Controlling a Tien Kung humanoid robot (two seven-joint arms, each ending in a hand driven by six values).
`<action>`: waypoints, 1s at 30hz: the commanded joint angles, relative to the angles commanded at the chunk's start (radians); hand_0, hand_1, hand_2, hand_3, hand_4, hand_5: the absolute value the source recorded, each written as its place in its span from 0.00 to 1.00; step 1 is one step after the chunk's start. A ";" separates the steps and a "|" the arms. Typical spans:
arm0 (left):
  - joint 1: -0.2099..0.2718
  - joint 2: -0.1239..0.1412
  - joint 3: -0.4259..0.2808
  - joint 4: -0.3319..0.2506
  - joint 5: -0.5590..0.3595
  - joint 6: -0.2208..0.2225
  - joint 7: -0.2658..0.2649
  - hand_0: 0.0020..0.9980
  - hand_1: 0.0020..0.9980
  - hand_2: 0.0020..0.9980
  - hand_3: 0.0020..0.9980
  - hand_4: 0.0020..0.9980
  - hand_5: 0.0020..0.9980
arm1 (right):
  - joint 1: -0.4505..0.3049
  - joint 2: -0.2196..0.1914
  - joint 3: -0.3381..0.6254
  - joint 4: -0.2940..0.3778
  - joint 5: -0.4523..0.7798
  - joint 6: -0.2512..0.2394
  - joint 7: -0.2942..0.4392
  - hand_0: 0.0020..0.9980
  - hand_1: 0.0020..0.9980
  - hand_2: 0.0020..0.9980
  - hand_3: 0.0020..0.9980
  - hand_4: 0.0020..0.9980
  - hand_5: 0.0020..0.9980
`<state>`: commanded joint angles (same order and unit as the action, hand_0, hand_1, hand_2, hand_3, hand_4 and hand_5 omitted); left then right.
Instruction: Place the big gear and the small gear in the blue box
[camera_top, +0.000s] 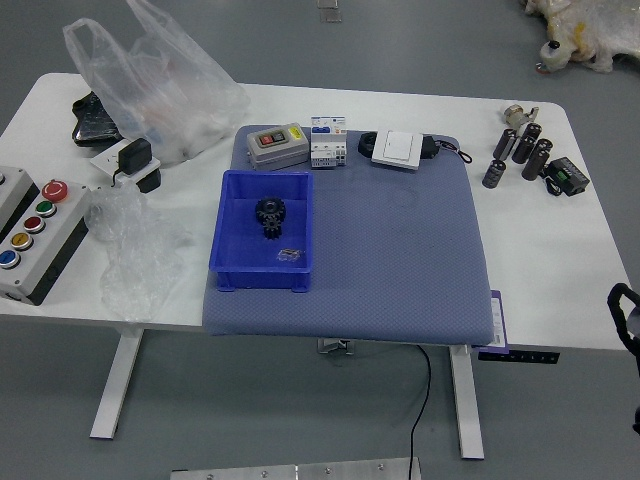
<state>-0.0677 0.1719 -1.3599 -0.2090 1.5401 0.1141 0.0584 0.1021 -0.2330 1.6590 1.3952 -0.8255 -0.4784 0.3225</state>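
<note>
Right hand (626, 312), 2 gears (270, 211) near-to-far.

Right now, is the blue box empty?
The blue box isn't empty: the big gear, small gear and a small shiny item lie inside.

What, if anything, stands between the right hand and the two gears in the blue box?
Only the right wall of the blue box; nothing visible stands on the mat between it and the right hand. The big gear and small gear are inside.
</note>
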 joint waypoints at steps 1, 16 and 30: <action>-0.001 0.001 0.001 -0.001 -0.001 -0.001 -0.001 0.62 0.47 0.50 0.65 0.69 0.31 | 0.004 0.001 0.001 -0.004 -0.010 -0.001 -0.002 0.44 0.42 0.53 0.63 0.63 0.47; -0.013 -0.027 -0.042 0.028 0.056 -0.008 -0.007 0.62 0.47 0.50 0.65 0.69 0.31 | 0.028 -0.003 -0.031 0.021 -0.133 -0.028 -0.045 0.44 0.42 0.53 0.64 0.62 0.45; -0.036 0.001 -0.021 0.029 0.066 -0.018 0.002 0.62 0.47 0.50 0.65 0.69 0.31 | 0.002 -0.008 -0.029 -0.007 -0.104 -0.020 -0.015 0.43 0.41 0.46 0.46 0.76 0.35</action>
<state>-0.1033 0.1730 -1.3805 -0.1800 1.6063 0.0963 0.0600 0.1038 -0.2406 1.6302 1.3880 -0.9291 -0.4981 0.3077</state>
